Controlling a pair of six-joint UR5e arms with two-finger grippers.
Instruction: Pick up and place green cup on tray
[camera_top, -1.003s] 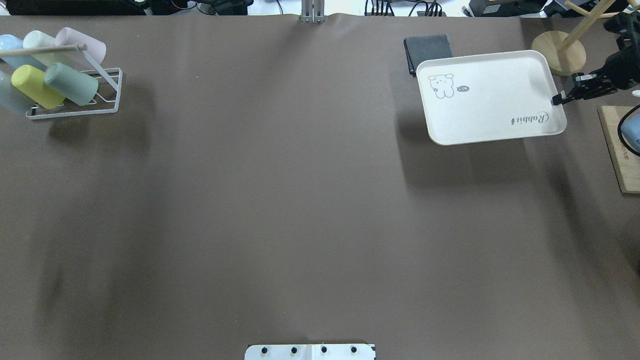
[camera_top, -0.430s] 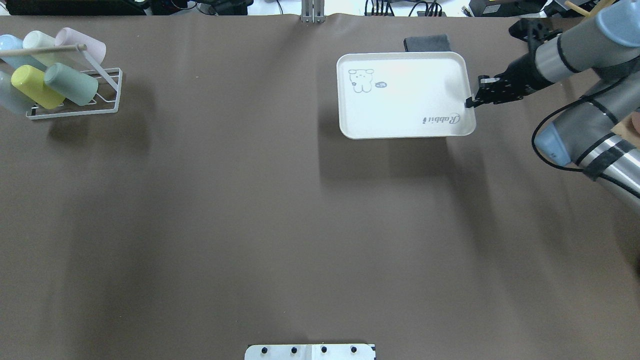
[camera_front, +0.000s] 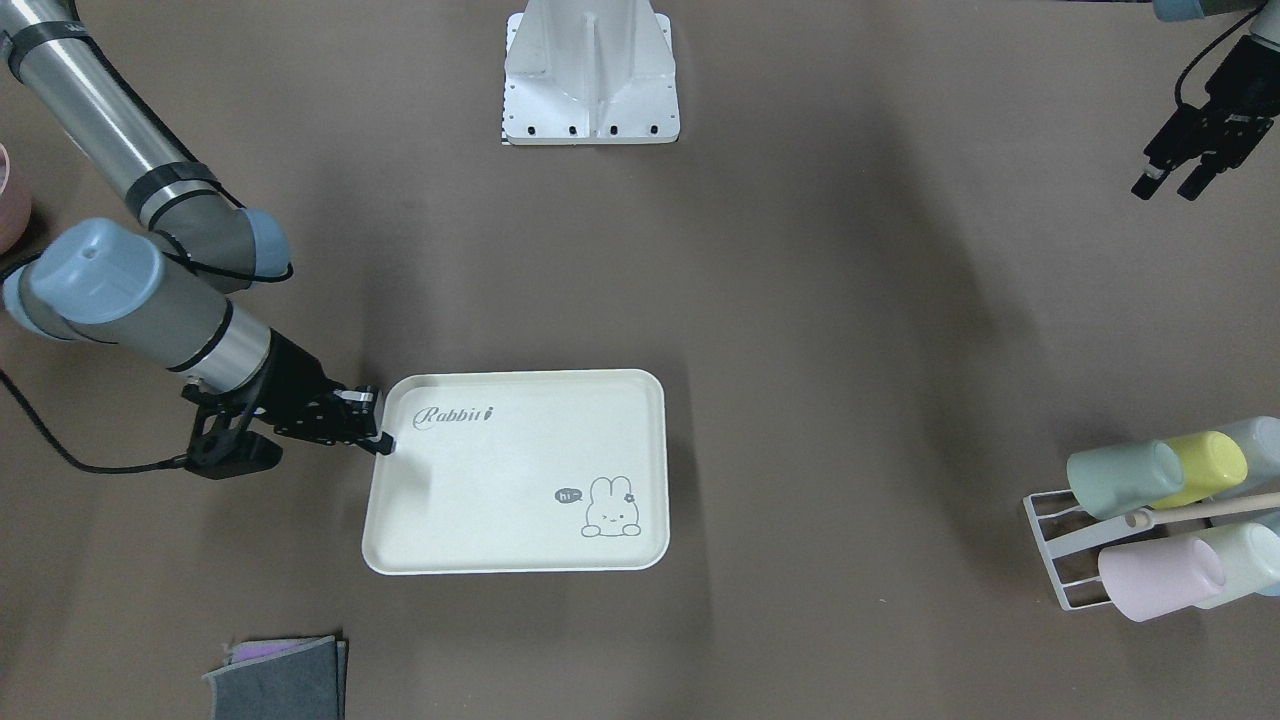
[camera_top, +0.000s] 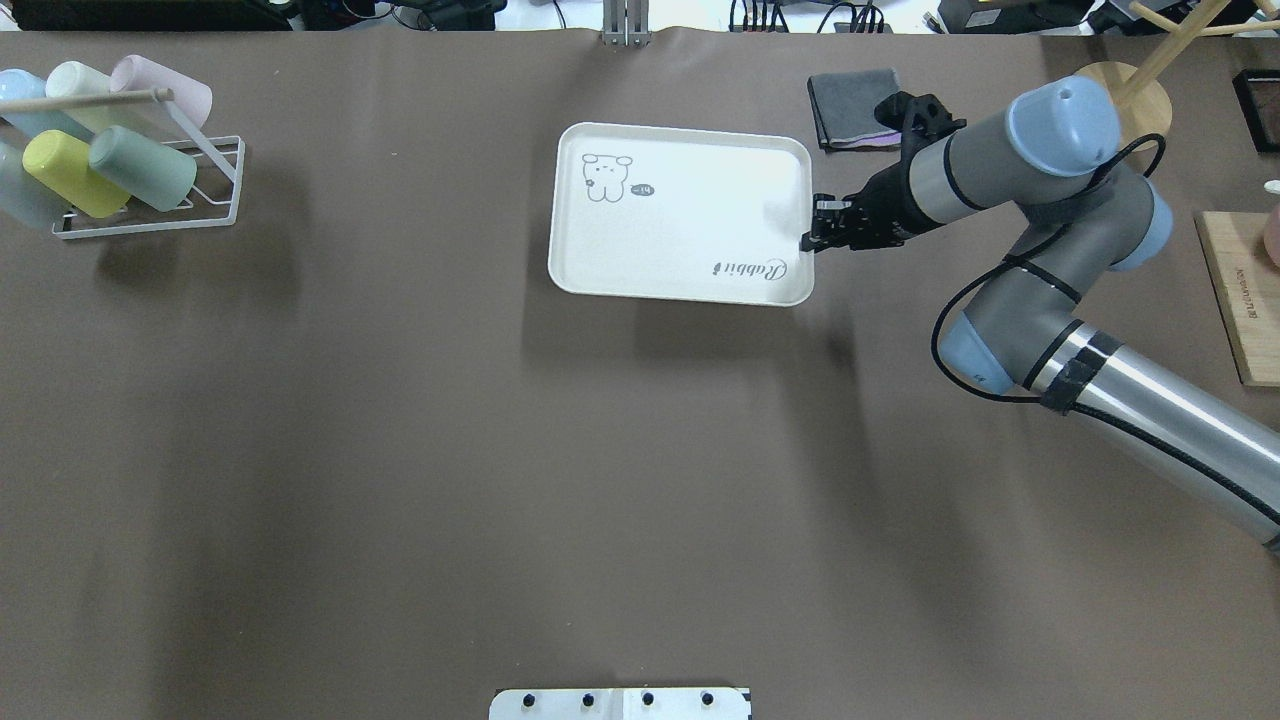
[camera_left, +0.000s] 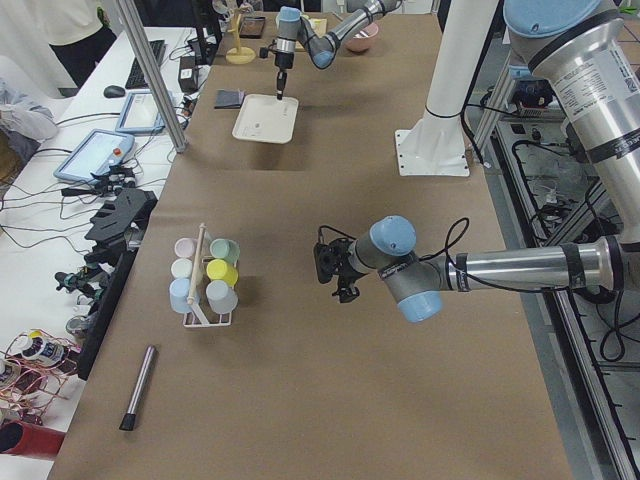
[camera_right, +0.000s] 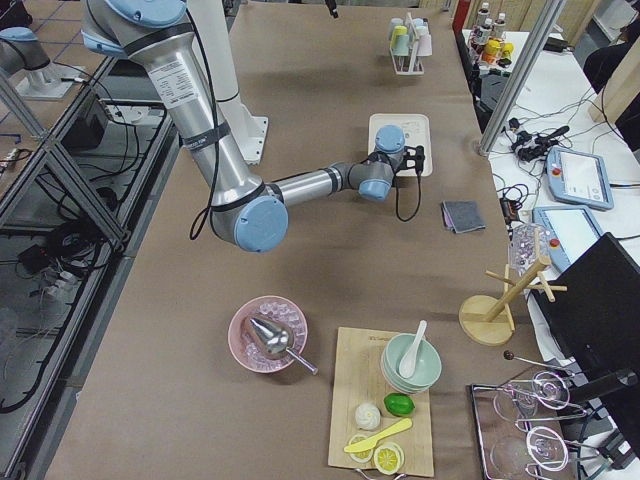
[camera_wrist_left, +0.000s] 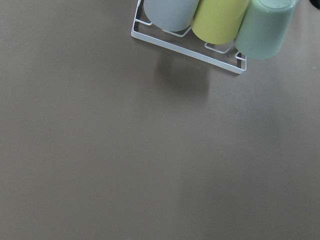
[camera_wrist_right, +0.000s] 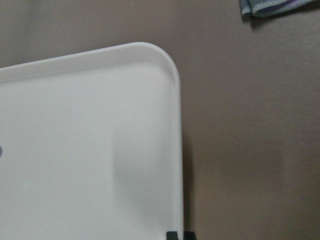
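The green cup (camera_top: 142, 167) lies on its side in a white wire rack at the table's far left, next to a yellow cup (camera_top: 68, 172). It also shows in the left wrist view (camera_wrist_left: 263, 27) and the front view (camera_front: 1125, 478). The cream tray (camera_top: 680, 215) with the bunny drawing hangs over the back middle of the table, its shadow offset below it. My right gripper (camera_top: 808, 238) is shut on the tray's right edge; the tray's corner fills the right wrist view (camera_wrist_right: 90, 150). My left gripper (camera_front: 1167, 187) is open and empty.
The wire rack (camera_top: 236, 180) holds several pastel cups under a wooden rod. A folded grey cloth (camera_top: 850, 100) lies behind the tray. A wooden stand (camera_top: 1120, 100) and a cutting board (camera_top: 1245, 300) are at the far right. A white stand's base (camera_front: 590, 80) is at the middle of the table's front edge.
My right arm has carried the tray leftward, from the table's far right edge toward the back middle, still gripping its edge. The cups in the rack have not moved.
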